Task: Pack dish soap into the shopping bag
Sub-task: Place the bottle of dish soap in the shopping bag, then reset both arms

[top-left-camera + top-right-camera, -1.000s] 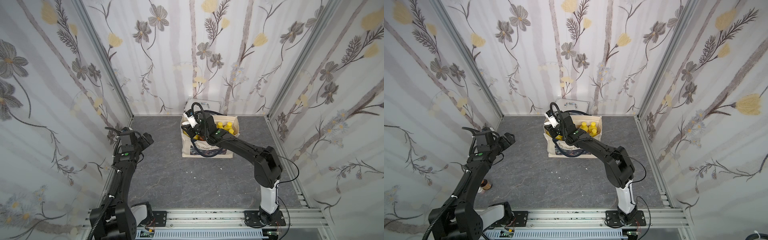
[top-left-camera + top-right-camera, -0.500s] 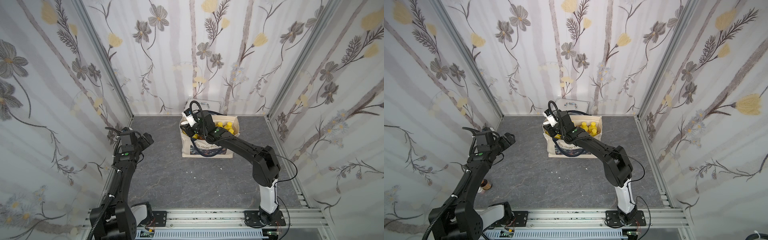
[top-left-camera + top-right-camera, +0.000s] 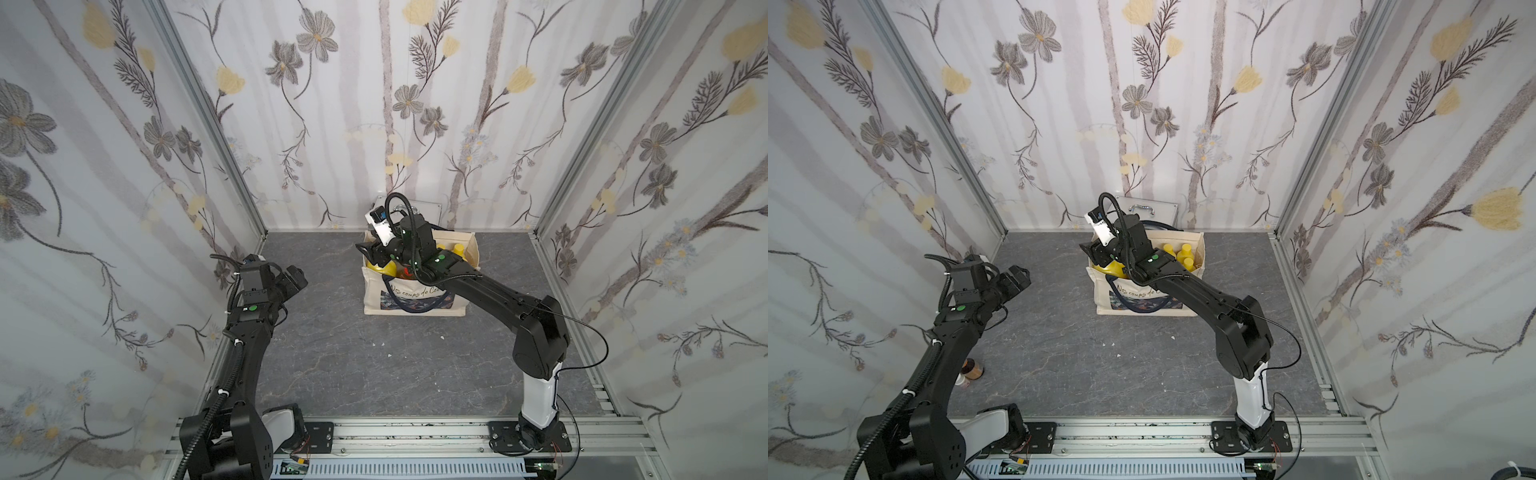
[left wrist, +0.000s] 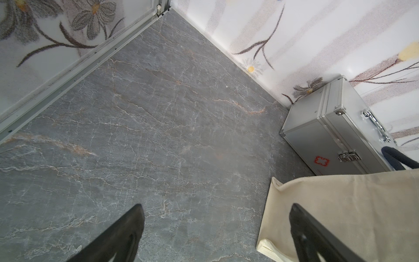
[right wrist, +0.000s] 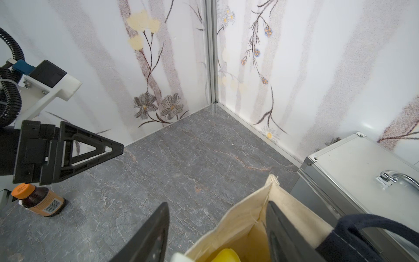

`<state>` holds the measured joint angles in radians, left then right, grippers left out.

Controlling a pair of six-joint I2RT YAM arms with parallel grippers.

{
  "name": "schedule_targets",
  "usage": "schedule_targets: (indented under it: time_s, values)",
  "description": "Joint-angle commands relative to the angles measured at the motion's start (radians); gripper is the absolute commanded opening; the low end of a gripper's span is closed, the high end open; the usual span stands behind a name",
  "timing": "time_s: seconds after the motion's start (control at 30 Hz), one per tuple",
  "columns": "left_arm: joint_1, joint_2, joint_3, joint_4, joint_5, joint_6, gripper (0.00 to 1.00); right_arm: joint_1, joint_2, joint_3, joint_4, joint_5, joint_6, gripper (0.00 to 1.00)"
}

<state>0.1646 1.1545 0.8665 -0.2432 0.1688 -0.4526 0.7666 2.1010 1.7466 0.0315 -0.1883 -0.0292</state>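
Note:
The cream shopping bag (image 3: 419,297) (image 3: 1148,297) stands upright near the back wall in both top views. Dish soap sits inside it: several yellow caps (image 3: 457,249) (image 3: 1179,253) and a big yellow bottle (image 3: 384,269) (image 3: 1112,268). My right gripper (image 3: 374,254) (image 5: 217,203) hovers open over the bag's left end. The bag's end wall (image 5: 244,217) and a yellow bottle top (image 5: 226,256) show between its fingers, and nothing is held. My left gripper (image 3: 296,282) (image 4: 216,206) hangs open and empty over the floor at the left, apart from the bag (image 4: 340,204).
A silver metal case (image 4: 328,136) (image 5: 353,167) (image 3: 1150,205) stands against the back wall right behind the bag. A small brown bottle with an orange cap (image 5: 38,199) (image 3: 971,368) stands on the floor by the left wall, under my left arm.
My right gripper has risen a little and its jaws have spread apart. The left arm has not moved.

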Motion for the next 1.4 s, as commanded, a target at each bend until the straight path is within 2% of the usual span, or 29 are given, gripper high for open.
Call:
schedule_targets:
  time_s: [0.0,0.1,0.43,0.7,0.83,0.97,1.03,1.17,1.23,1.3,1.37]
  values:
    - [-0.001,-0.002,0.003,0.02,0.0,-0.013,1.0,0.001,-0.027,0.011,0.012,0.015,-0.013,0.65]
    - [-0.001,-0.003,0.002,0.018,-0.005,-0.012,1.0,0.001,-0.053,0.011,-0.004,0.027,-0.014,0.7]
    - [0.0,-0.015,0.005,0.01,-0.023,-0.006,1.0,0.0,-0.159,-0.012,-0.057,0.116,-0.002,0.75]
    - [-0.044,-0.058,-0.001,0.016,-0.07,0.012,1.0,-0.045,-0.407,-0.227,-0.058,0.242,0.006,0.78]
    - [-0.107,-0.103,-0.025,0.056,-0.109,0.038,1.0,-0.097,-0.564,-0.39,-0.054,0.327,0.011,0.8]
    - [-0.165,-0.16,-0.136,0.208,-0.172,0.093,1.0,-0.211,-0.723,-0.618,-0.015,0.393,0.051,0.84]
    - [-0.177,-0.163,-0.216,0.318,-0.232,0.113,1.0,-0.265,-0.796,-0.757,0.061,0.444,0.054,0.93]
    - [-0.178,-0.09,-0.281,0.407,-0.306,0.186,1.0,-0.388,-0.921,-1.025,0.237,0.537,0.095,1.0]
    - [-0.177,-0.041,-0.308,0.46,-0.347,0.215,1.0,-0.449,-0.968,-1.147,0.347,0.579,0.118,1.0]
    - [-0.178,0.007,-0.369,0.594,-0.36,0.252,1.0,-0.515,-0.998,-1.259,0.472,0.624,0.12,1.0]
    - [-0.177,0.059,-0.457,0.8,-0.373,0.292,1.0,-0.58,-1.005,-1.355,0.584,0.662,0.12,1.0]
